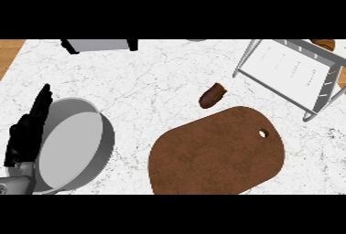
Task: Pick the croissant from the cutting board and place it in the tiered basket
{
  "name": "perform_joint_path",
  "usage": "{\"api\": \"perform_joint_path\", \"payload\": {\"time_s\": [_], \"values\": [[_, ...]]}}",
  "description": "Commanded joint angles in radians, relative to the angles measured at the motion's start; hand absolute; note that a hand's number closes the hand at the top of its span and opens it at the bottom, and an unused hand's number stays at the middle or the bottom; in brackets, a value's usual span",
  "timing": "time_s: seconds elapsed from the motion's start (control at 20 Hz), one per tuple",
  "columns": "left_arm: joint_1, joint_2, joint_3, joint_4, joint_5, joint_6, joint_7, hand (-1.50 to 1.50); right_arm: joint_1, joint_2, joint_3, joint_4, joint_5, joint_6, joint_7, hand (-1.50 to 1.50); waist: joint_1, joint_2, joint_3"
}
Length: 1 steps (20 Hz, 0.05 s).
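Brown wood makes up the cutting board (pixel 216 153), which is seen nearest, its hanging hole turned toward the far right; nothing is seen lying on it. Beside it at the left a grey round pan (pixel 71 144) is set on the white marbled counter (pixel 148 87); the left hand (pixel 27 128) is held edge-on along the pan's left rim, fingers straight and pointing away, nothing gripped, judged to be resting; the right hand is not shown. Farther off, a dark brown item is seen off the board, just beyond its far edge and apart from it; whether it rests on the counter cannot be told. Farthest right stands the tiered basket (pixel 297 68), the croissant at its far corner; whether it lies inside cannot be told. No writing or brand can be read.
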Motion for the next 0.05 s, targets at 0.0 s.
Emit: {"api": "perform_joint_path", "payload": {"time_s": [0.0], "values": [[0.003,-0.042,-0.022,0.041,-0.038,0.039,-0.027,0.0,0.226,0.048,-0.062,-0.294,-0.097,0.051,0.019,-1.5,-0.001,0.012,-0.003]]}}
